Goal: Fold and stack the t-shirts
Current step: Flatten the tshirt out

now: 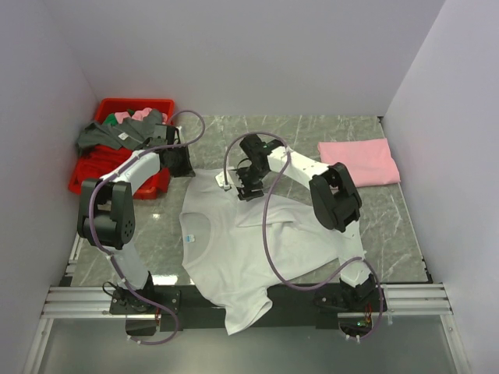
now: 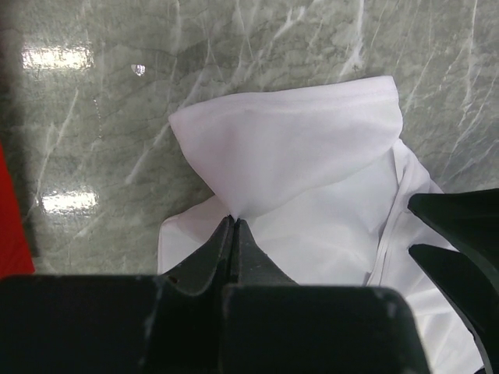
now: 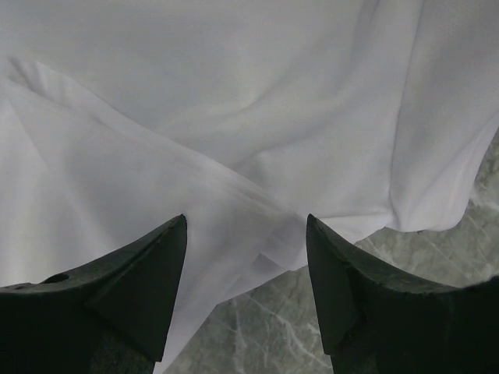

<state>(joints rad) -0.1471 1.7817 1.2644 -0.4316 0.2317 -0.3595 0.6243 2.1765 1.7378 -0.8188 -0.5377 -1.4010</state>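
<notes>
The white t-shirt (image 1: 257,249) lies spread on the marble table, one sleeve hanging over the near edge and a small bluish label (image 1: 189,236) at the neck. My left gripper (image 1: 192,171) is shut on a fold of its far left sleeve, and in the left wrist view the cloth (image 2: 296,148) rises in a tent from the closed tips (image 2: 234,220). My right gripper (image 1: 238,188) is open over the shirt's far edge. In the right wrist view its fingers (image 3: 160,265) straddle the cloth's edge (image 3: 234,117). The pale pink t-shirt (image 1: 359,161) lies folded at the back right.
A red bin (image 1: 117,152) holding several dark, green and pink clothes stands at the back left, just beside the left arm. White walls close in the table on three sides. Bare marble (image 1: 327,128) shows at the back.
</notes>
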